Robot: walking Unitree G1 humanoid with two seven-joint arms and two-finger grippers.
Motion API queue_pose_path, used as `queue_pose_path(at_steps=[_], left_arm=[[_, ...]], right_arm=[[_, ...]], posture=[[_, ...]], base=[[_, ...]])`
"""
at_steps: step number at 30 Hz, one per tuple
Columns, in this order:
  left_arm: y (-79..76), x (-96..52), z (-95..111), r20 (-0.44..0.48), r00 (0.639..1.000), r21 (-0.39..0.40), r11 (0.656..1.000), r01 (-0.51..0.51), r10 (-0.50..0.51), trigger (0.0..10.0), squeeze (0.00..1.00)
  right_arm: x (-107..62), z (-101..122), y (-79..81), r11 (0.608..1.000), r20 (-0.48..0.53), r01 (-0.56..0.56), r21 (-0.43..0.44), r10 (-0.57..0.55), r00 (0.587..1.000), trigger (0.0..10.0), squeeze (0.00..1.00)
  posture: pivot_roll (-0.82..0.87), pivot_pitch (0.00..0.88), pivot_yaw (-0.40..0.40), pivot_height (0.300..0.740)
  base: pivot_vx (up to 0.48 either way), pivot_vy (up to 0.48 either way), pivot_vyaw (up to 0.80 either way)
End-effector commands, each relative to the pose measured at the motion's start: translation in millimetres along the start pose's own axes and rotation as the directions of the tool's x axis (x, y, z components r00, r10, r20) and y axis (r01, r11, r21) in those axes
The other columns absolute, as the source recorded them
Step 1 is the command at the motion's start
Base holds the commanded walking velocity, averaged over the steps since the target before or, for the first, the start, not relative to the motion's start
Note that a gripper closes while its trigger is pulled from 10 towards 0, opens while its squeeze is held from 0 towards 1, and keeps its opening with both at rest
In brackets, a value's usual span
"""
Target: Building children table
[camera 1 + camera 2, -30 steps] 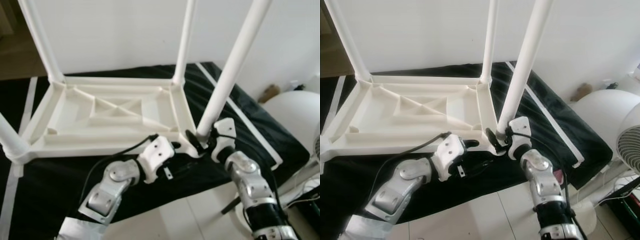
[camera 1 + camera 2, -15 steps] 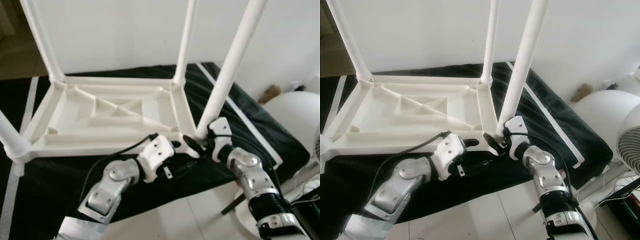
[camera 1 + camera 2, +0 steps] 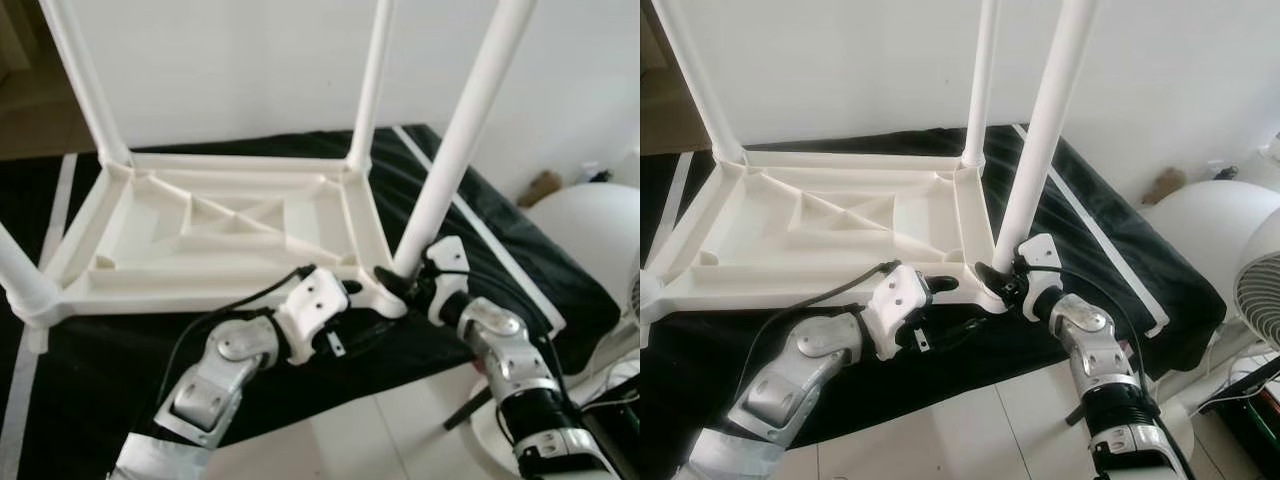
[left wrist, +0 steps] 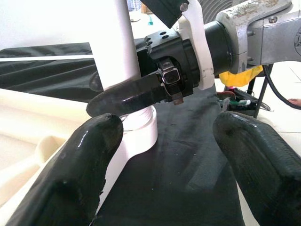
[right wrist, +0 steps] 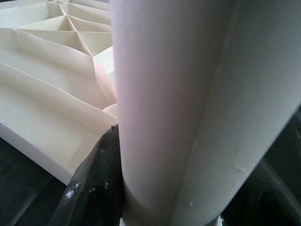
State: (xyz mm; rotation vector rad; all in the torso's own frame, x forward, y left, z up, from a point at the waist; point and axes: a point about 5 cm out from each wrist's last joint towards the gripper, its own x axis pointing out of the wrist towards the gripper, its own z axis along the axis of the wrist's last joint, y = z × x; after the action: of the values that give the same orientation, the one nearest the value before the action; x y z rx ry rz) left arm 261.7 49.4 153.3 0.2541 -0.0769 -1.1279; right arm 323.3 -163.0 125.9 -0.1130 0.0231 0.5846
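1. a white plastic children's table (image 3: 220, 235) lies upside down on a black sheet (image 3: 480, 225), its ribbed underside facing up.
2. white legs stand up from its corners; the near right leg (image 3: 455, 150) sits in the corner socket (image 4: 138, 129) closest to the robot's right arm.
3. the right claw (image 3: 1002, 280) is at the base of that leg, its black fingers (image 4: 127, 96) clamped on the leg just above the socket; in the right wrist view the leg (image 5: 188, 108) runs between the fingers, with one finger (image 5: 96, 183) pressed against it.
4. the left claw (image 3: 345, 300) rests at the table's near edge, just beside the same corner, its two fingers (image 4: 82, 174) spread apart with nothing held between them.
5. one left finger is by the table's near edge, short of the socket, the other is over the sheet.
6. a white fan (image 3: 1260, 285) stands on the pale floor (image 3: 970, 430) to the right of the sheet.
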Motion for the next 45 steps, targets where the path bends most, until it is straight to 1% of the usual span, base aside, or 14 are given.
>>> queue_pose_path(at_steps=[1,7,11,18,20,27,29,31,32,33,34,37,41,45], left_arm=[[-0.2,-2.0,-0.9,-0.006,1.000,-0.010,1.000,-0.005,0.005,10.0,0.00],[-0.4,-2.0,-0.8,-0.005,1.000,-0.012,1.000,-0.004,0.004,10.0,0.00],[-0.5,-2.3,-1.1,-0.004,1.000,-0.022,1.000,-0.005,0.005,10.0,0.00],[-0.7,-2.9,-1.2,-0.004,1.000,-0.029,1.000,-0.008,0.008,10.0,0.00],[-1.0,-3.3,-1.2,-0.004,1.000,-0.030,1.000,-0.008,0.008,10.0,0.00],[-0.7,-3.7,-0.6,-0.003,1.000,-0.033,0.999,-0.011,0.011,10.0,0.00],[-0.6,-4.0,0.2,-0.002,1.000,-0.034,0.999,-0.011,0.011,10.0,0.00],[-0.4,-4.0,0.4,-0.002,1.000,-0.034,0.999,-0.012,0.011,10.0,0.00],[-0.9,-3.8,1.1,0.000,1.000,-0.035,0.999,-0.013,0.013,10.0,0.00],[-0.9,-3.8,1.1,0.000,1.000,-0.035,0.999,-0.013,0.013,10.0,0.00],[-1.0,-3.6,1.4,0.001,1.000,-0.035,0.999,-0.014,0.014,10.0,0.00],[-2.2,-3.4,1.8,0.002,1.000,-0.039,0.999,-0.015,0.015,10.0,0.00],[-3.8,-3.2,1.8,0.003,1.000,-0.044,0.999,-0.014,0.014,10.0,0.00],[-4.3,-3.9,1.2,-0.001,1.000,-0.046,0.999,-0.010,0.010,10.0,0.00]], right_arm=[[-4.3,-3.4,1.8,0.999,-0.020,0.024,0.029,-0.023,1.000,10.0,0.00],[-4.7,-0.2,3.7,0.999,-0.008,0.032,0.030,-0.031,0.999,10.0,0.00],[-9.2,1.4,6.5,0.993,-0.005,0.115,0.019,-0.115,0.993,10.0,0.00],[-12.8,-0.3,6.5,0.972,-0.037,0.229,0.057,-0.227,0.973,10.0,0.00],[-14.3,-0.8,5.8,0.948,-0.049,0.309,0.077,-0.305,0.951,10.0,0.00],[-15.9,-0.6,9.2,0.887,-0.047,0.445,0.121,-0.443,0.895,10.0,0.00],[-17.9,0.5,11.4,0.831,-0.048,0.534,0.152,-0.534,0.844,10.0,0.00],[-18.3,0.6,12.1,0.817,-0.051,0.554,0.159,-0.554,0.831,10.0,0.00],[-18.0,-3.1,19.7,0.759,-0.084,0.623,0.189,-0.620,0.780,10.0,0.00],[-18.0,-3.1,19.7,0.759,-0.084,0.623,0.189,-0.620,0.780,10.0,0.00],[-17.7,-4.2,22.9,0.736,-0.098,0.647,0.199,-0.642,0.761,10.0,0.00],[-13.3,-5.0,34.5,0.711,-0.124,0.666,0.224,-0.657,0.743,10.0,0.00],[-7.8,-2.8,46.3,0.703,-0.153,0.655,0.278,-0.640,0.753,10.0,0.00],[-10.5,0.0,42.5,0.718,-0.125,0.658,0.226,-0.649,0.750,10.0,0.00]], posture=[[-0.02,0.005,-0.035,0.740],[-0.02,0.010,-0.033,0.740],[-0.03,0.015,-0.032,0.740],[-0.03,0.024,-0.035,0.740],[-0.03,0.026,-0.036,0.740],[-0.03,0.031,-0.038,0.740],[-0.02,0.035,-0.040,0.740],[-0.02,0.035,-0.040,0.740],[-0.02,0.040,-0.044,0.740],[-0.02,0.040,-0.044,0.740],[-0.02,0.041,-0.046,0.740],[-0.02,0.044,-0.048,0.740],[-0.02,0.045,-0.046,0.740],[-0.02,0.050,-0.045,0.740]], base=[[0.000,0.000,0.00],[0.000,0.000,0.00],[0.000,0.000,0.00],[0.000,0.000,0.00],[0.000,0.000,0.00],[0.000,0.000,0.00],[0.000,0.000,0.00],[0.000,0.000,0.00],[0.000,0.000,0.00],[0.000,0.000,0.00],[0.000,0.000,0.00],[0.000,0.000,0.00],[0.000,0.000,0.00],[0.000,0.000,0.00]])
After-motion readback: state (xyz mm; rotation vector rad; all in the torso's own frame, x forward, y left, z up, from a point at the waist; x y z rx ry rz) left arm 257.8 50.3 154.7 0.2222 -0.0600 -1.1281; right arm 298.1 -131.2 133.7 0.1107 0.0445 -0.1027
